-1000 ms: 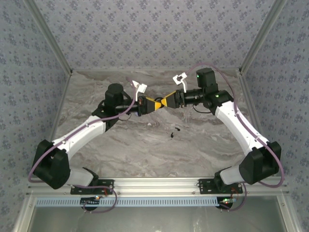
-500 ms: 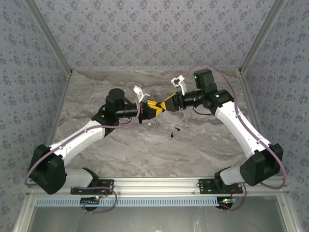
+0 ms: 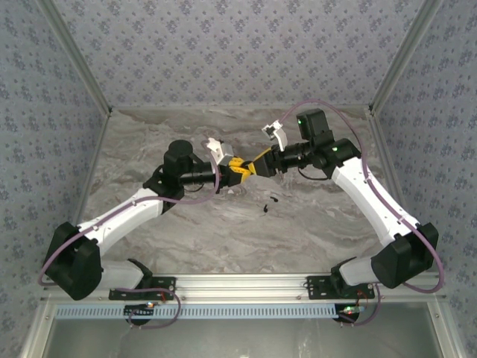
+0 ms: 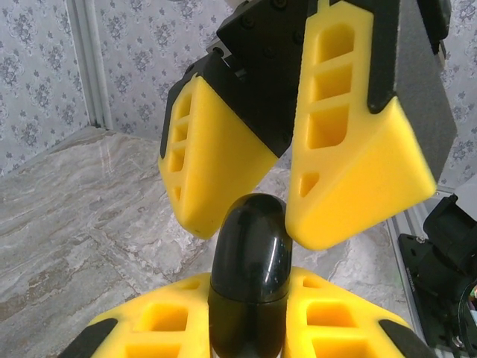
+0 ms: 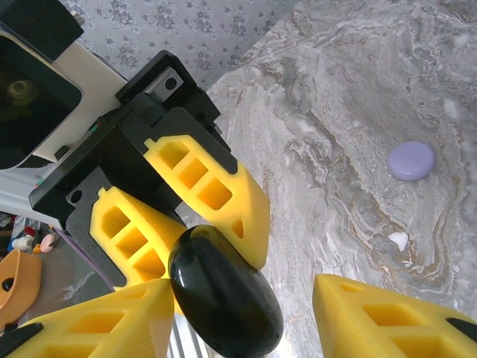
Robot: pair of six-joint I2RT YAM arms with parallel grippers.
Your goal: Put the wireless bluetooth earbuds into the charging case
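The earbuds point(image 3: 269, 202): two tiny black pieces lay loose on the marble table point(image 3: 313, 231), close together, on the near side of the spot where the two arms met and a little toward the right arm. Nothing touched them.

The charging case point(image 4: 250, 272): glossy black rounded shell, held up off the table. A seam ran across it and the lid looked closed.

The left gripper point(image 3: 235, 168): clamped narrow on the charging case, one yellow finger against each side of its lower part. The rounded end stuck out past the fingertips.

The right gripper point(image 5: 246, 317): faced the left gripper tip to tip with its jaws parted wider than the case, and its fingers straddled the case's free end. In the right wrist view one finger point(image 5: 97, 324) lay close against the shell; contact could not be told. The other stood clear, with table showing in the gap. It had no grip on anything.

Also on the table, in the right wrist view: a round lilac disc point(image 5: 411, 160) with a small white fragment point(image 5: 399, 240) near it, apart from the disc.
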